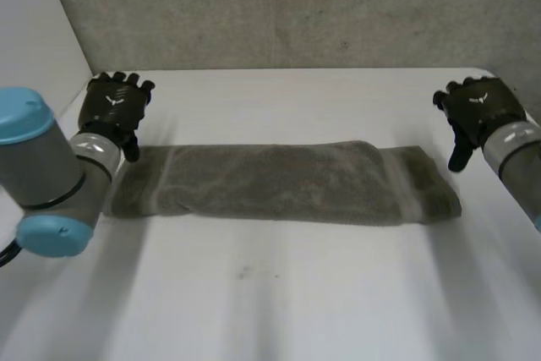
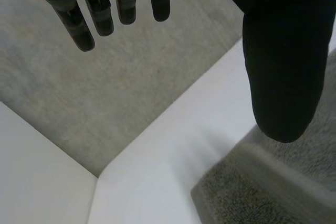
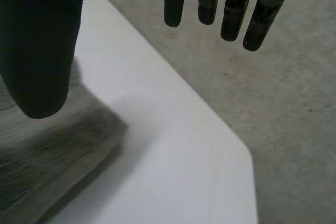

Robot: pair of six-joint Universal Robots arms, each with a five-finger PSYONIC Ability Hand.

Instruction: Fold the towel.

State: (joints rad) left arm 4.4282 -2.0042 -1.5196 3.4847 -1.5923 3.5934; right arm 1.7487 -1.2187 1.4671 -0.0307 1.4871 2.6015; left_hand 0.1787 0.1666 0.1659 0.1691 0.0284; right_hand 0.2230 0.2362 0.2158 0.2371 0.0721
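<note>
Left hand (image 1: 114,109) is spread, fingers (image 2: 79,22) straight, thumb held apart, nothing in its grasp. It hangs by the far corner of the towel's (image 1: 279,182) left end. Over to the right hand (image 1: 478,107): same story, fingers (image 3: 231,14) straight, empty, just off the towel's right end and clear of it. The grey towel lies flat as a long folded strip across the middle of the white tabletop (image 1: 296,293), stretching from one hand to the other.
</note>
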